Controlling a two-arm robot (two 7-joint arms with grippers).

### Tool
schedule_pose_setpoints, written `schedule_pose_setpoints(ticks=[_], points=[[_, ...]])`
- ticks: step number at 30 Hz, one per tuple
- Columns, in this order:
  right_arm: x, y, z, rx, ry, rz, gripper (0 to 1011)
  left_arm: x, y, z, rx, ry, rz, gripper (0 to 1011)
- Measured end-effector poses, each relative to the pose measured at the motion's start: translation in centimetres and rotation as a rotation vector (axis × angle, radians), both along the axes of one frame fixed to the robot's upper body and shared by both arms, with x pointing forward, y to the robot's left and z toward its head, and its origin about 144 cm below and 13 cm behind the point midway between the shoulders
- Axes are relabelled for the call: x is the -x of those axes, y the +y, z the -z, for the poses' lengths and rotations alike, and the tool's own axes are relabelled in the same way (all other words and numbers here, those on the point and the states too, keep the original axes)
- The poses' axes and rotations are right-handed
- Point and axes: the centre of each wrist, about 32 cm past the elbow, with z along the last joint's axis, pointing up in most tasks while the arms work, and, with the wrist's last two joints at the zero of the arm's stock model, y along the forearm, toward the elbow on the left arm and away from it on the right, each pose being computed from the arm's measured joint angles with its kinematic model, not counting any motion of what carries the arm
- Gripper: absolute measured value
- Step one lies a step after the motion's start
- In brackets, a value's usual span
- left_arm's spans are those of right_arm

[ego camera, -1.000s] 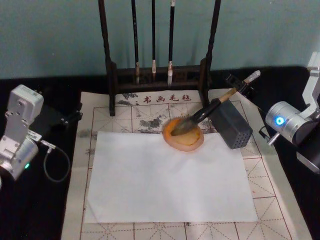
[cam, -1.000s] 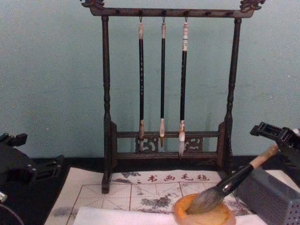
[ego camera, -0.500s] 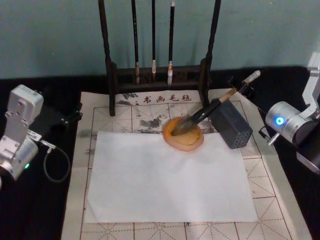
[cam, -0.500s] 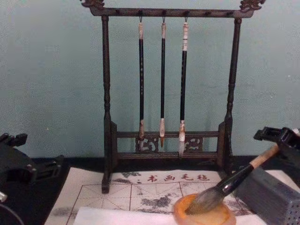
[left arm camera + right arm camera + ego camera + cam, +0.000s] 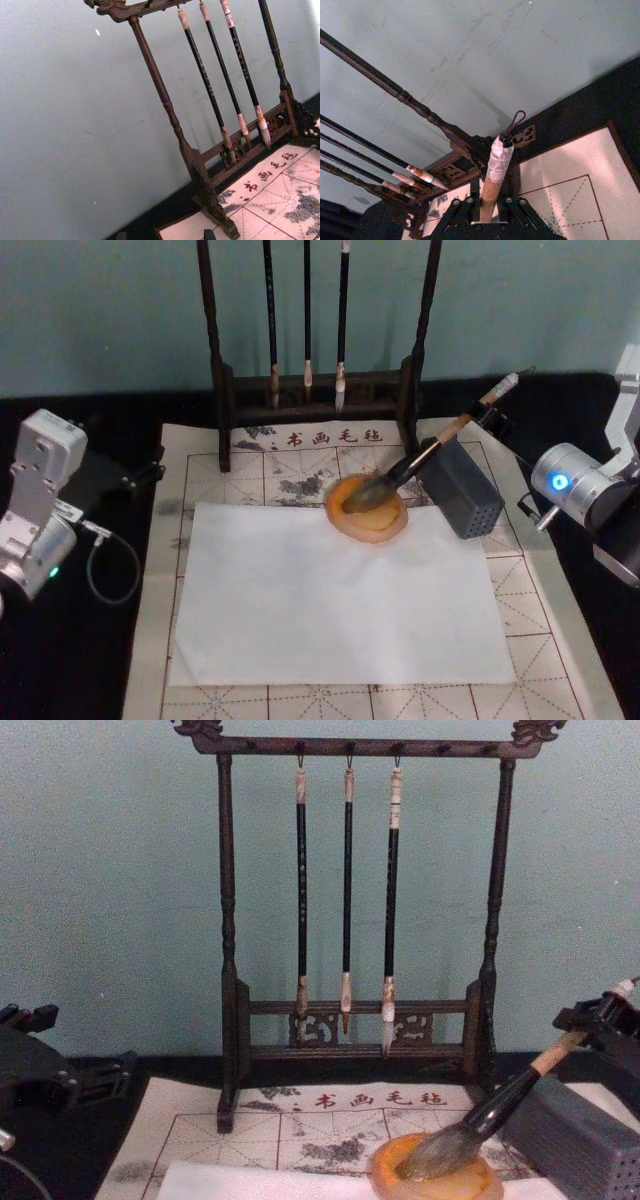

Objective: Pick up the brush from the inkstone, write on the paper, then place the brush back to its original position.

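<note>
The brush lies with its bushy bristles down in the inkstone, and its tan handle slants up and away from the dish toward the back right. The handle passes over the top of a grey perforated box that stands just right of the inkstone. The right tool sits high on that handle, behind and right of the inkstone, and is pinching the wood just below the white end cap; the wrist view shows the cap and its loop poking out past the black fingers. A white sheet of paper lies in front of the inkstone, with its far edge touching the dish. Both rest on a gridded felt mat spread over the dark desk. Behind the inkstone stands a dark wooden rack with three thin brushes hanging from it. The left tool is parked well to the left of the inkstone, beyond the mat's edge; it is spread wide open.
</note>
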Motion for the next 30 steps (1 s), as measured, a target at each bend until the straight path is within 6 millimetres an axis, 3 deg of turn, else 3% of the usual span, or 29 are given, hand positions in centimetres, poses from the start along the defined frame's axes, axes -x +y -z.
schedule_pose_setpoints(ticks=[17,30], points=[[0.0,0.1,0.0,0.002,-0.01,-0.004,209,0.0,0.0,0.0,0.0,0.0,0.0,1001],[0.7,1.1,-1.7,0.086,-0.141,-0.043,207,0.0,0.0,0.0,0.0,0.0,0.0,1001]])
